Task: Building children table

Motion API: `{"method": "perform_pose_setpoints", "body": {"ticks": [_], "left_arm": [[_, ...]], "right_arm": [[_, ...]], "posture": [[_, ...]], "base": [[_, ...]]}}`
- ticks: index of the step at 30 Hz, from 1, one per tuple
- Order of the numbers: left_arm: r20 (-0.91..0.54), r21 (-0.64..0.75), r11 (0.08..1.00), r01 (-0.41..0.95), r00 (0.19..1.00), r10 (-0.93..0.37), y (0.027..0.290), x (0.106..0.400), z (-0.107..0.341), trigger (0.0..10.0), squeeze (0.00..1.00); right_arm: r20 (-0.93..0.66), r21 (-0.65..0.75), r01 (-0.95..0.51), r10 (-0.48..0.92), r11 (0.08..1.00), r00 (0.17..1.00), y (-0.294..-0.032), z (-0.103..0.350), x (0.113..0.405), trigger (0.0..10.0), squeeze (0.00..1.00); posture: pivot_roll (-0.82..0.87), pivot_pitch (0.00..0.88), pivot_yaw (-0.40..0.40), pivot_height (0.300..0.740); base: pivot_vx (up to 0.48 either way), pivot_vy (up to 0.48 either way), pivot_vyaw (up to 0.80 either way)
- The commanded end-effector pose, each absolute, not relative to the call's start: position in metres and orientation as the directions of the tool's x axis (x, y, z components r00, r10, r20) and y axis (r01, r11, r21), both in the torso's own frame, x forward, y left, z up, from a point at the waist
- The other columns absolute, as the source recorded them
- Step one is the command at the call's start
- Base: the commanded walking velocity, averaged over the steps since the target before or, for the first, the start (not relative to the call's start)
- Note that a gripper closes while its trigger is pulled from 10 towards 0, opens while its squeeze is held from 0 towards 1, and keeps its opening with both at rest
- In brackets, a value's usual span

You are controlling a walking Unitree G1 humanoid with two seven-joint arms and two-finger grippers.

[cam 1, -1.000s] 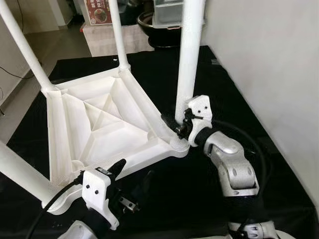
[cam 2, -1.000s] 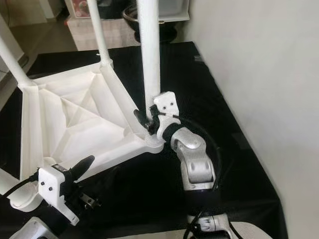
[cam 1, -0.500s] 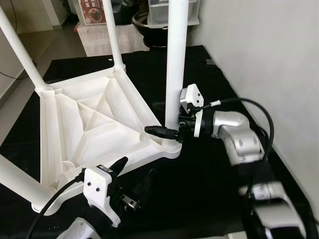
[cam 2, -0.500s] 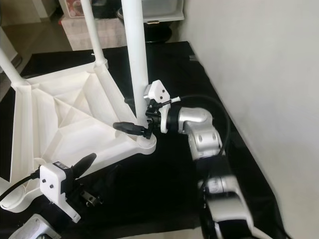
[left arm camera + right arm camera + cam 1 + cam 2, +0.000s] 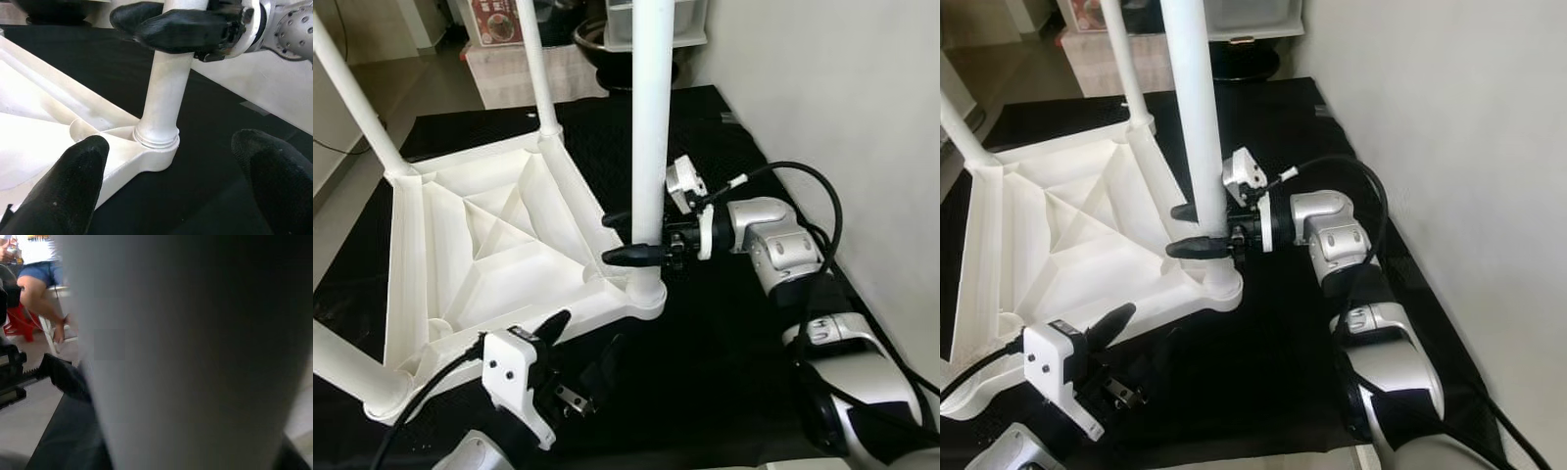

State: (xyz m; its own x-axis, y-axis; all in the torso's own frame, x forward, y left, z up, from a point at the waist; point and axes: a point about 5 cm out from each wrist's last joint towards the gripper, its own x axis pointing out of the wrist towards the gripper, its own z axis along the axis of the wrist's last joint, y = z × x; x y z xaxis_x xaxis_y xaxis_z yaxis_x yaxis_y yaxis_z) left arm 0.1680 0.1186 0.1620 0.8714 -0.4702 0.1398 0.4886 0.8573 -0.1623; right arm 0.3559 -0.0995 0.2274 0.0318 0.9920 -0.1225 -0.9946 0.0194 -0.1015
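The white plastic table top lies upside down on a black cloth. Its white legs stick upward. My right gripper reaches in level from the right and is shut on the near right leg, a little above its corner socket. One black finger crosses in front of the leg and the other passes behind it. My left gripper hovers open at the table top's near edge, pointing at that socket, with nothing between its fingers.
Three more legs stand at the back, the left and the near left corner. A white wall runs along the right. A dark bowl and a box sit behind the cloth. A seated person's legs show in the right wrist view.
The right wrist has swung from the near side of the leg to a level hold from the side. Its fingers now straddle the leg, which stands more upright. The left gripper stays low and open.
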Motion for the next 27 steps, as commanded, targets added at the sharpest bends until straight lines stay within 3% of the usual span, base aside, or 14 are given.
{"method": "perform_pose_setpoints", "body": {"ticks": [1,5,8,9,11,12,13,14,15,16,17,18,21,27], "left_arm": [[0.132,-0.169,0.855,0.490,0.871,-0.473,0.119,0.166,0.162,10.0,0.00],[0.132,-0.169,0.854,0.492,0.870,-0.475,0.119,0.167,0.162,10.0,0.00],[0.131,-0.168,0.850,0.500,0.866,-0.483,0.120,0.167,0.162,10.0,0.00],[0.131,-0.168,0.850,0.500,0.866,-0.483,0.120,0.167,0.162,10.0,0.00],[0.131,-0.170,0.851,0.498,0.867,-0.481,0.121,0.167,0.162,10.0,0.00],[0.131,-0.170,0.851,0.498,0.867,-0.481,0.121,0.167,0.162,10.0,0.00],[0.130,-0.170,0.852,0.495,0.869,-0.478,0.122,0.166,0.162,10.0,0.00],[0.130,-0.170,0.852,0.495,0.869,-0.478,0.122,0.166,0.162,10.0,0.00],[0.130,-0.169,0.854,0.492,0.870,-0.475,0.124,0.166,0.162,10.0,0.00],[0.129,-0.167,0.856,0.489,0.872,-0.473,0.125,0.166,0.163,10.0,0.00],[0.129,-0.167,0.856,0.489,0.872,-0.473,0.125,0.166,0.163,10.0,0.00],[0.128,-0.166,0.857,0.488,0.872,-0.472,0.126,0.167,0.162,10.0,0.00],[0.124,-0.159,0.854,0.495,0.868,-0.480,0.127,0.169,0.162,10.0,0.00],[0.122,-0.151,0.848,0.509,0.861,-0.495,0.126,0.171,0.161,10.0,0.00]], "right_arm": [[-0.091,-0.101,-0.995,0.996,-0.001,0.009,-0.098,0.227,0.356,0.0,0.00],[-0.087,-0.107,-0.994,0.996,0.011,0.020,-0.101,0.228,0.356,0.0,0.00],[-0.087,-0.157,-0.978,0.985,0.137,0.152,-0.109,0.228,0.358,0.0,0.00],[-0.087,-0.157,-0.978,0.985,0.137,0.152,-0.109,0.228,0.358,0.0,0.00],[-0.076,-0.154,-0.930,0.935,0.333,0.347,-0.107,0.218,0.356,0.0,0.00],[-0.076,-0.154,-0.930,0.935,0.333,0.347,-0.107,0.218,0.356,0.0,0.00],[-0.064,-0.154,-0.865,0.869,0.477,0.490,-0.104,0.210,0.353,0.0,0.00],[-0.064,-0.154,-0.865,0.869,0.477,0.490,-0.104,0.210,0.353,0.0,0.00],[-0.041,-0.176,-0.689,0.695,0.703,0.718,-0.107,0.203,0.355,0.0,0.00],[-0.043,-0.152,-0.609,0.611,0.778,0.791,-0.100,0.191,0.337,0.0,0.00],[-0.043,-0.152,-0.609,0.611,0.778,0.791,-0.100,0.191,0.337,0.0,0.00],[-0.044,-0.149,-0.526,0.526,0.837,0.849,-0.099,0.185,0.324,0.0,0.00],[-0.040,-0.114,-0.495,0.494,0.861,0.869,-0.090,0.176,0.310,0.0,0.00],[-0.006,-0.127,-0.483,0.486,0.867,0.874,-0.083,0.180,0.318,0.0,0.00]], "posture": [[0.04,0.130,0.025,0.740],[0.04,0.132,0.028,0.740],[0.03,0.134,0.026,0.740],[0.03,0.134,0.026,0.740],[0.03,0.139,0.017,0.740],[0.03,0.139,0.017,0.740],[0.03,0.140,0.016,0.740],[0.03,0.140,0.016,0.740],[0.03,0.143,0.020,0.740],[0.03,0.147,0.020,0.740],[0.03,0.147,0.020,0.740],[0.03,0.150,0.034,0.740],[0.02,0.134,0.044,0.740],[0.02,0.129,0.033,0.740]], "base": [[0.000,0.000,0.00],[0.000,0.000,0.00],[0.000,0.000,0.00],[0.000,0.000,0.00],[0.000,0.000,0.00],[0.000,0.000,0.00],[0.000,0.000,0.00],[0.000,0.000,0.00],[0.000,0.000,0.00],[0.000,0.000,0.00],[0.000,0.000,0.00],[0.000,0.000,0.00],[0.000,0.000,0.00],[0.000,0.000,0.00]]}}
